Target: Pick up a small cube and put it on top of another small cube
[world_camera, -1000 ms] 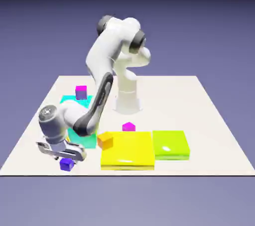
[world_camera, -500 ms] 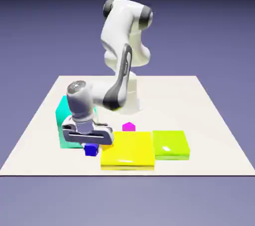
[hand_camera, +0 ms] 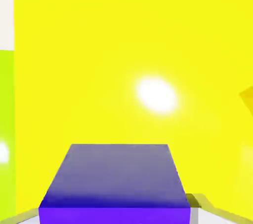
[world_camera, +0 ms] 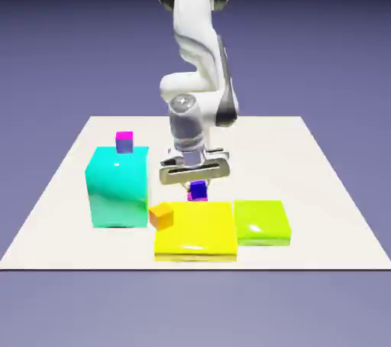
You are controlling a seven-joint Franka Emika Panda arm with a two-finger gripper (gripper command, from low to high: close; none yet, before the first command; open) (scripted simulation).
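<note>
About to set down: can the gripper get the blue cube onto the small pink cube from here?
Not yet. The gripper holds the blue cube above the yellow block, nearer the camera than the pink cube.

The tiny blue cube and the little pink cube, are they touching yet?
Cannot tell. In the exterior view the tiny dark blue cube covers nearly all of the small magenta cube; the hand view shows no pink cube.

Pale table (world_camera: 328, 185); plain blue-violet backdrop (world_camera: 321, 40), darker toward top.
</note>
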